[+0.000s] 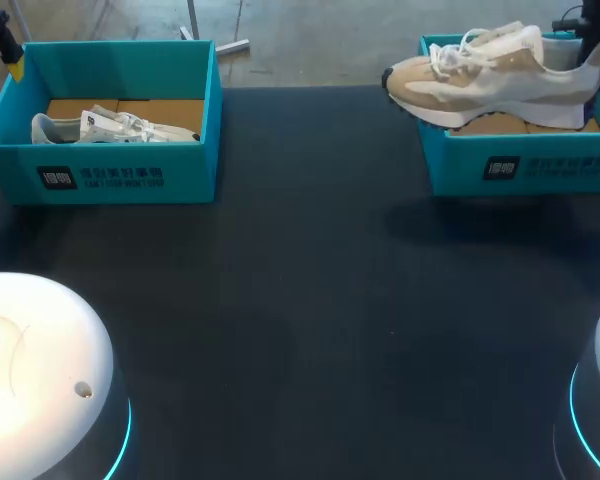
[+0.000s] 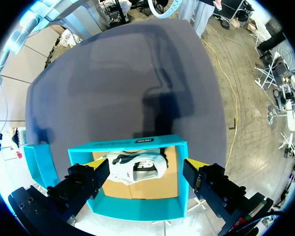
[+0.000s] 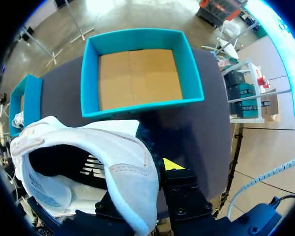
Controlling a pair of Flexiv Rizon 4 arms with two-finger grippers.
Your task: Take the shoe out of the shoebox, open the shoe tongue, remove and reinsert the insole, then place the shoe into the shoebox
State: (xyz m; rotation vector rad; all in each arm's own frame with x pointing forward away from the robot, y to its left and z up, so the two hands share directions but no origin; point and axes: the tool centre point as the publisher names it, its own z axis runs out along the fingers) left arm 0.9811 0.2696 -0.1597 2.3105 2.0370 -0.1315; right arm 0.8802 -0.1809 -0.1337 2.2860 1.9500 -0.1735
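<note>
Two domed arm bases sit nearest, with the dark table running out to both boxes. At its far left, the left shoebox holds a pale shoe lying on its side. The left gripper hangs over it, jaws spread wide astride the box walls and holding nothing.

Farther right, the beige-and-white shoe is in the air just above the empty right shoebox. The right gripper is pinched on its heel collar, one finger inside the shoe and one outside.

I judge the shoe light, with a soft, yielding upper and a stiffer sole. Held only by the heel, it may sag or twist. The firm midsole would make a steadier second hold while the tongue is pulled open.
</note>
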